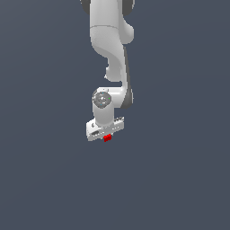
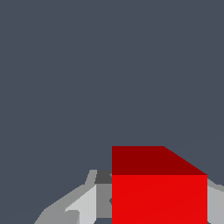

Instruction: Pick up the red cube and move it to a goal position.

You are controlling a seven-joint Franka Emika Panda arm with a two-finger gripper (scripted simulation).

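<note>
The red cube (image 1: pixel 107 138) sits right under my white gripper (image 1: pixel 106 134), pinched between my fingers (image 2: pixel 83 205). My fingers are closed in tight on its sides, so I am holding it. I think it could slip out if I move too fast or my squeeze gets weak, because it is so tiny. All around me is plain dark grey. I see no walls or other things, so I have lots of room.

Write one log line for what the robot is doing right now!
hand: shut on red cube | cube: between fingers, low in wrist view, right of middle | goal marker: none visible
</note>
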